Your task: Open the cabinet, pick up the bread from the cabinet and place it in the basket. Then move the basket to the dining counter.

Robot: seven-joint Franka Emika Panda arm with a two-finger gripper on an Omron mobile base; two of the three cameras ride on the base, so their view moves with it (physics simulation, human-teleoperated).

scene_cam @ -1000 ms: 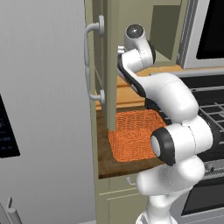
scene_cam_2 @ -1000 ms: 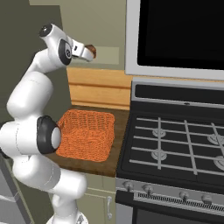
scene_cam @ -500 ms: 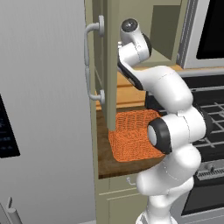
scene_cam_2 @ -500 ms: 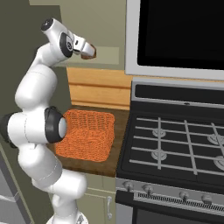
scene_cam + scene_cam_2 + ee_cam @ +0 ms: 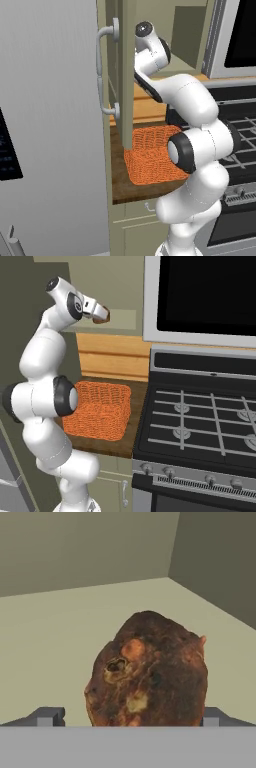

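Reaching into the cabinet [image 5: 127, 75], I have the end effector [image 5: 130, 719] spread wide, fingers either side of the bread [image 5: 147, 669] on the shelf. Closing off-centre could roll that lumpy loaf away. Since half a second ago the arm has pushed deeper and higher. The basket [image 5: 100, 411] waits on the surface below.
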